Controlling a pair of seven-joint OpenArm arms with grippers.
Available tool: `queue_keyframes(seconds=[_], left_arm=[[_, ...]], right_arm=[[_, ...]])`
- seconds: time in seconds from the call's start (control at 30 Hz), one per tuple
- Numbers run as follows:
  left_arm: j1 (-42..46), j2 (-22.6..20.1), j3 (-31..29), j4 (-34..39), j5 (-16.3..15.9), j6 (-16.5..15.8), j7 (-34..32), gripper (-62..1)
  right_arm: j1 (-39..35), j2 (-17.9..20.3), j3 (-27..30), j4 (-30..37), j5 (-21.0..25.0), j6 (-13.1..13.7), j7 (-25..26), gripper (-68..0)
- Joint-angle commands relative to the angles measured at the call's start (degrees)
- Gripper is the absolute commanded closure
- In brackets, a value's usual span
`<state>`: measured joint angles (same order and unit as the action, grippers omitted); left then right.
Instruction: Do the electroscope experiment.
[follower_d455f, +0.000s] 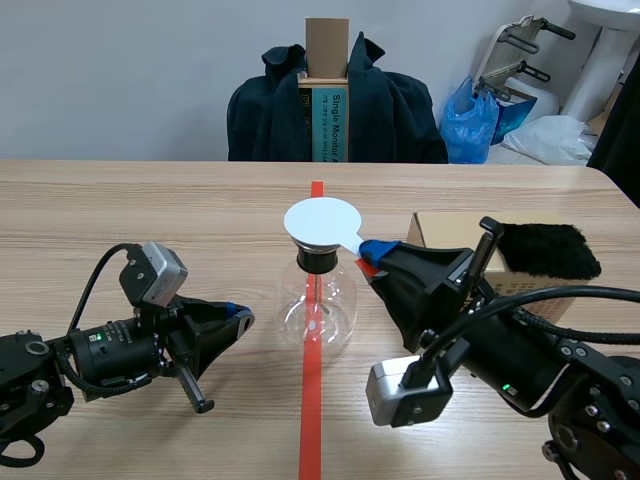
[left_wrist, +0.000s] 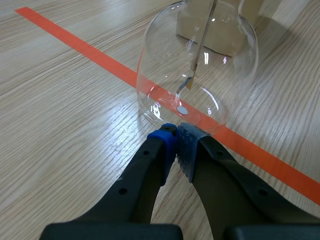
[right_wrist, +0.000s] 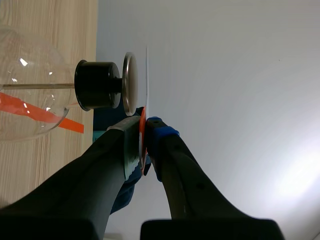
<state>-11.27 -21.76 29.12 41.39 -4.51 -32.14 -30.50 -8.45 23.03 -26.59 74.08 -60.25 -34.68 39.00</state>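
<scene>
a: where's the thing, and how will it handle?

b: the clear round glass electroscope flask (follower_d455f: 318, 312) stands on the wooden bench (follower_d455f: 150, 205), on the red line between your arms. thin-walled and slick, i'd judge — fragile, so don't squeeze the bulb. take it by the black stopper (right_wrist: 95, 86) under the metal cap (right_wrist: 129, 82).

a: and the pincers?

b: your right pincer (follower_d455f: 374, 252) is clenched on the orange tab of the thin white round plate (follower_d455f: 322, 222), flat just over the cap — light, stiff, easily twisted. your left pincer (left_wrist: 176, 141) is clenched on nothing, tips just beside the flask's base.
</scene>
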Motion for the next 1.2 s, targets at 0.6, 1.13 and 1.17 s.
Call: queue_keyframes(seconds=[0.6, 1.13, 1.17], left_arm=[[-0.2, 0.0, -0.1, 1.1, -0.5, -0.2, -1.0, -3.0], [-0.2, 0.0, -0.1, 1.1, -0.5, -0.2, -1.0, -3.0], [-0.2, 0.0, -0.1, 1.1, -0.5, -0.2, -1.0, -3.0]], right_arm=[[1.0, 0.5, 1.2, 1.2, 0.3, -0.5, -10.8, -0.7], [-0.5, 2.3, 9.0, 3.9, 2.1, -5.0, -22.6, -0.7], [-1.1, 3.0, 9.8, 5.0, 2.8, -5.0, -23.1, -0.7]])
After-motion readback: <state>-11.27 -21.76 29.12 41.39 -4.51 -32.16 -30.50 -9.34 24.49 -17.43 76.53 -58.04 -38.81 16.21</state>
